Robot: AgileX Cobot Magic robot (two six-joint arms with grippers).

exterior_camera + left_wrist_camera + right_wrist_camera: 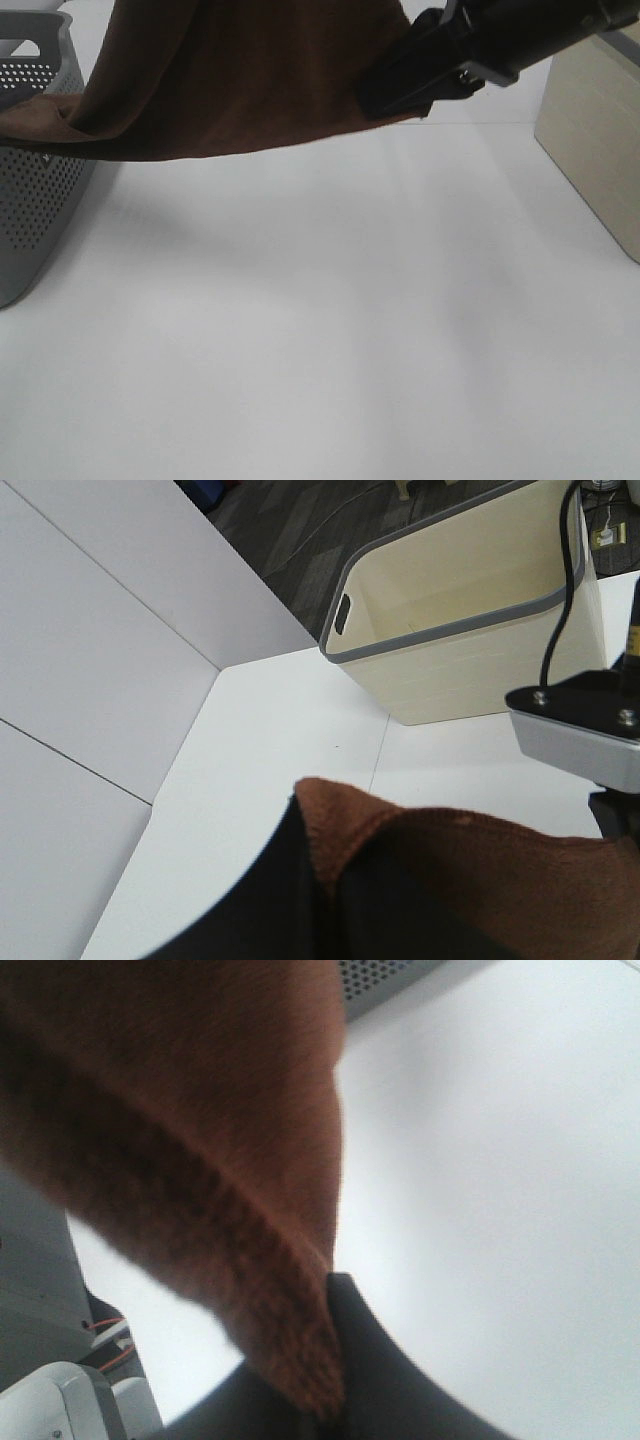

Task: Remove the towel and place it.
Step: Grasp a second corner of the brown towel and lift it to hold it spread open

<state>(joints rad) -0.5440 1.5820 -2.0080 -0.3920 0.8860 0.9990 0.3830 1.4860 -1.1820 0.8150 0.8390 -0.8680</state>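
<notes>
Hanging right up close, the towel [240, 80] is slung in mid-air between both arms, a dark brown swag with its lower edge well clear of the white surface [320, 330]. The right tool [385, 95] is clamped on one end, its black fingers pinched together over the terry edge, and the right wrist view shows the pile squeezed tight there. The left tool [300, 890] is closed on the other end, with brown cloth bunched up between its dark fingers. Below the cloth the surface is bare, with nothing set down on it. Off to the left stands the grey basket [40, 180]; the towel's left end runs across its rim, and whether it touches I cannot tell. Farther out on the right sits the cream basket [600, 150], which looks empty in the left wrist view. So I'd call the removing about done: the towel is up and held at both ends. The placing is all to come, and the pictures don't say where it belongs.
</notes>
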